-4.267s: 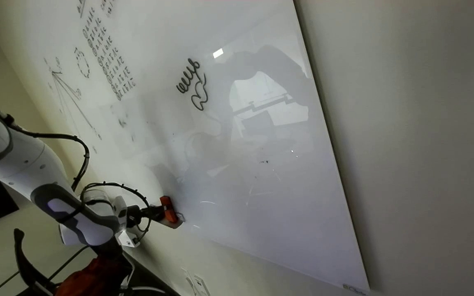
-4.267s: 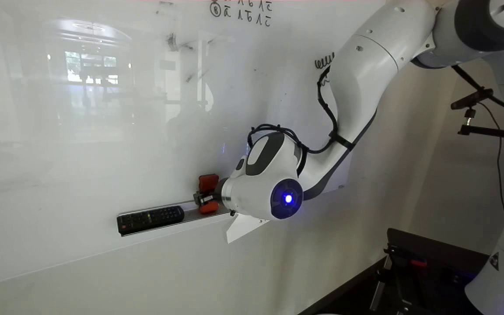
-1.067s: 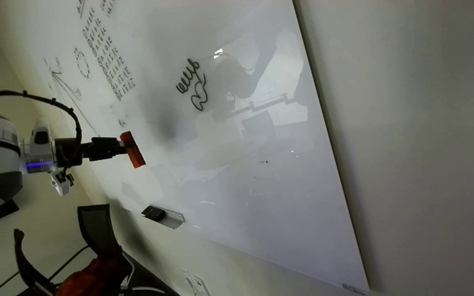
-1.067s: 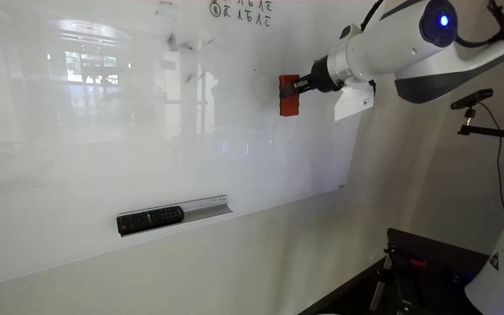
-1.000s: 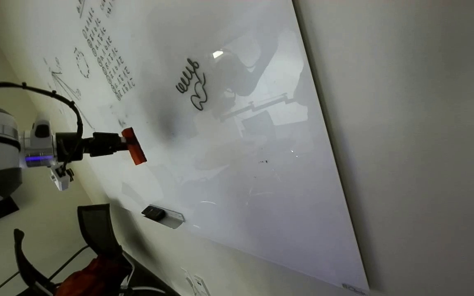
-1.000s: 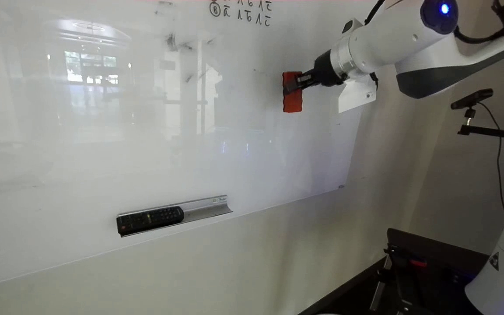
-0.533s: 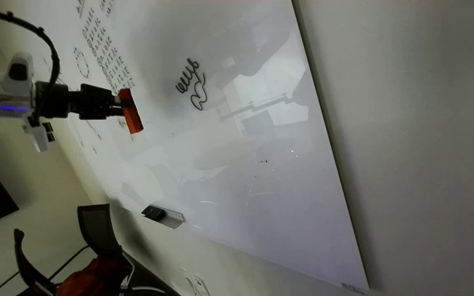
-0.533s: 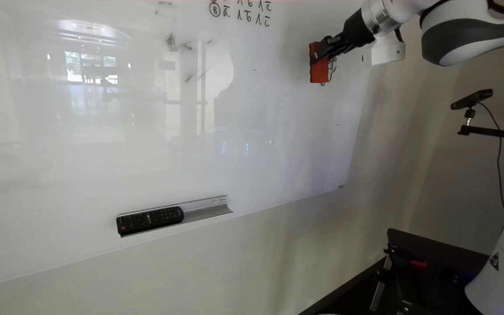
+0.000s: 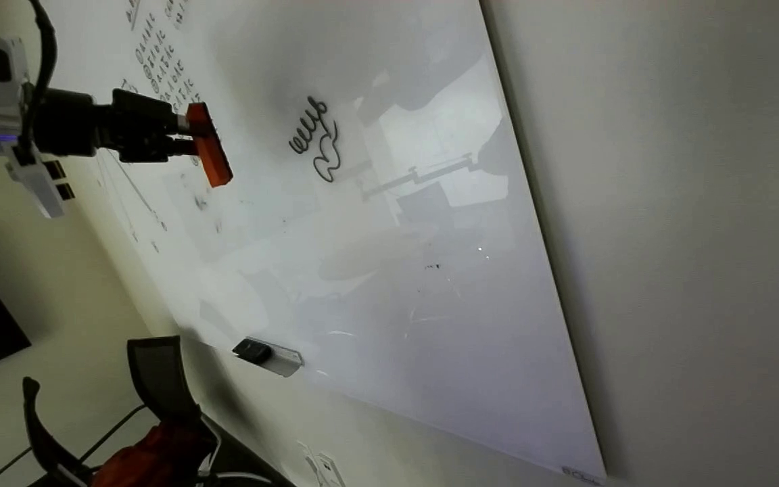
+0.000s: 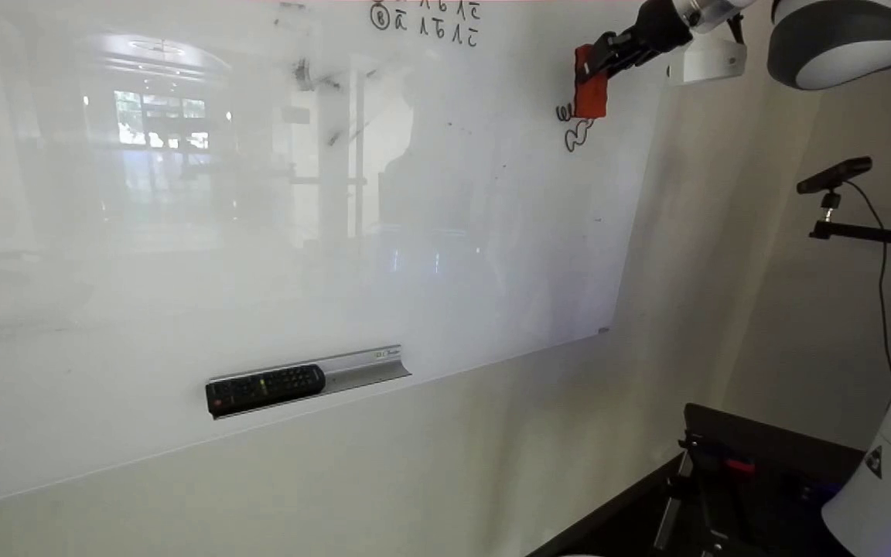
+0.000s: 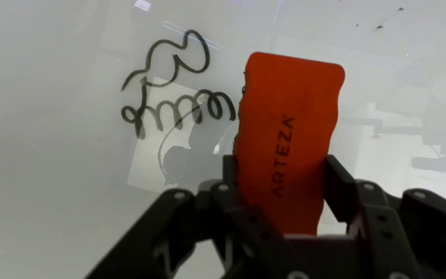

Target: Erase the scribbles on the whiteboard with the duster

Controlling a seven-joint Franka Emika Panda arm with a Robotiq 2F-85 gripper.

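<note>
The duster (image 11: 290,93), a red-orange block marked ARTEZA, is pinched along its long sides by my gripper (image 11: 279,162). Its upper half projects beyond the fingertips. In an exterior view, the gripper (image 9: 189,135) keeps the duster (image 9: 212,155) in front of the whiteboard (image 9: 376,304), seemingly off its surface. Bold black scribbles (image 11: 178,116) lie left of the duster in the wrist view, intact. From an exterior view the duster (image 10: 591,97) covers part of the scribbles (image 10: 575,139), whose lower squiggle shows beneath it.
A metal tray (image 10: 364,375) on the board's lower edge holds a black remote (image 10: 265,388). Columns of small writing (image 9: 173,74) run near the arm. A chair (image 9: 156,368) stands below, and a camera on a mount (image 10: 836,176) juts out beside the arm's base.
Over four seconds my gripper has lifted the duster off the tray. During the last second it has risen further, up to the height of the scribbles, which look the same.
</note>
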